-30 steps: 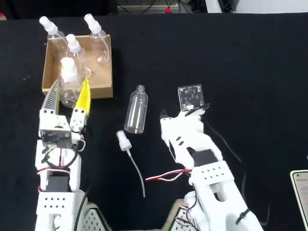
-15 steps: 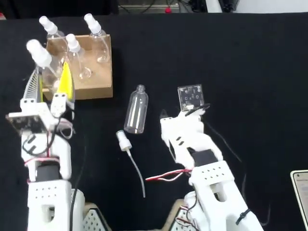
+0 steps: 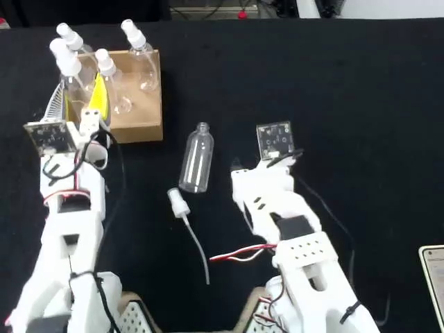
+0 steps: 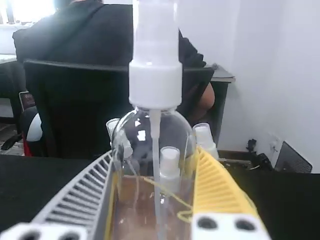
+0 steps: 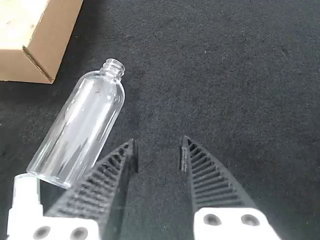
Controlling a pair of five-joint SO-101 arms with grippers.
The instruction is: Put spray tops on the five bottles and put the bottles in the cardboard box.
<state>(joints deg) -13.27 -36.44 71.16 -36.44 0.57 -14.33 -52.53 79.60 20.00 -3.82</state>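
Clear capped bottle (image 3: 69, 66) clamped upright in left gripper (image 3: 78, 100), above left side of cardboard box (image 3: 139, 118). Right gripper (image 5: 156, 147) narrowly parted, holding nothing, low over black desk (image 3: 347, 104). Uncapped bottle (image 3: 197, 158) lies just beside its tips. Loose spray top (image 3: 178, 202) near bottle's base.

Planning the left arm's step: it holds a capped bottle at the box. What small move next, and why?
Probably lower the left tool so its bottle settles onto the floor of the box. The bottle is capped, held upright, and seems to hang above the box's left side, with three bottles farther in.
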